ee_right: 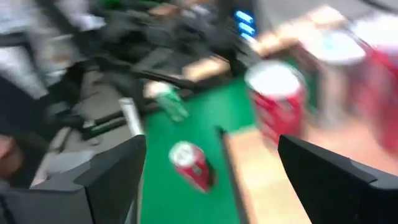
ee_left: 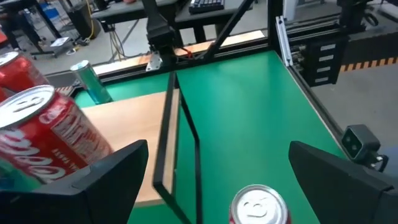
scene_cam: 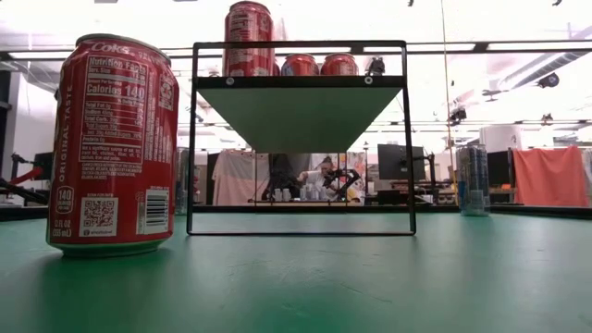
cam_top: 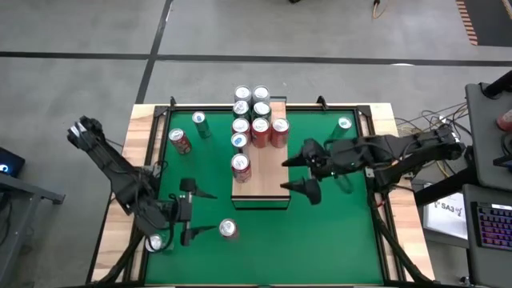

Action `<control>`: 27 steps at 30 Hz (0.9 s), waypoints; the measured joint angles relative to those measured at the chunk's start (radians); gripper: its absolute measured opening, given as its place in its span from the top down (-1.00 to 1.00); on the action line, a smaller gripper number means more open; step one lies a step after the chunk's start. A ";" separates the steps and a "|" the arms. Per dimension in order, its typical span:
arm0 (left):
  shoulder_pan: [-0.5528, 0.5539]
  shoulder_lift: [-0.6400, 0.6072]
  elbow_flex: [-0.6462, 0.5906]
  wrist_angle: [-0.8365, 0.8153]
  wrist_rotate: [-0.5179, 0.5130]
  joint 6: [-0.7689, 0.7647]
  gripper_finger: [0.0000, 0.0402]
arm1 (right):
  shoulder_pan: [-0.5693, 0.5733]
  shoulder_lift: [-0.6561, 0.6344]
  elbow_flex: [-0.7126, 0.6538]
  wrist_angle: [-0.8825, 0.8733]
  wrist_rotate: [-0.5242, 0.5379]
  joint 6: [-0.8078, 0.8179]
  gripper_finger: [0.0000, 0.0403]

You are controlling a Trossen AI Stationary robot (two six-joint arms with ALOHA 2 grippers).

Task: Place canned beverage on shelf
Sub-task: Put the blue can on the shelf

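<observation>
Left gripper (cam_top: 194,213) wide open, empty, beside loose red can (cam_top: 228,230); should straddle it squarely before lifting to shelf (cam_top: 260,192). Right gripper (cam_top: 298,174) open, empty.

The shelf (cam_top: 260,192) was pale, matt wood with a faint reddish grain, carried on a thin dark metal frame (scene_cam: 301,231). The surface (cam_top: 336,232) wore a smooth, matt green covering inside a pale wooden rim (cam_top: 144,132). The red cans (cam_top: 260,132) were glossy printed metal with bright, bare silver tops. Both tools, left (cam_top: 189,210) and right (cam_top: 300,170), looked matt black plastic.
</observation>
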 joint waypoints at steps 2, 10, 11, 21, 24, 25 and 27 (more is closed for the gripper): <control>-0.006 0.015 0.019 -0.005 0.000 -0.001 -0.86 | -0.001 0.000 0.000 -0.111 0.061 0.120 -0.77; -0.008 0.057 0.098 -0.059 0.000 0.000 -0.86 | -0.033 -0.002 0.041 -0.554 0.226 0.492 -0.77; -0.008 0.058 0.109 -0.059 0.000 0.000 -0.86 | -0.044 -0.002 0.052 -0.617 0.230 0.531 -0.77; -0.008 0.052 0.185 -0.064 -0.010 0.124 -0.86 | -0.340 -0.002 0.078 -1.031 0.170 0.672 -0.77; -0.007 0.052 0.208 -0.076 -0.011 0.172 -0.86 | -0.472 0.003 0.078 -1.029 0.123 0.577 -0.77; -0.007 0.052 0.214 -0.076 -0.012 0.189 -0.86 | -0.516 0.006 0.078 -1.030 0.108 0.547 -0.77; -0.007 0.052 0.225 -0.077 -0.012 0.221 -0.86 | -0.604 0.015 0.077 -1.030 0.075 0.486 -0.77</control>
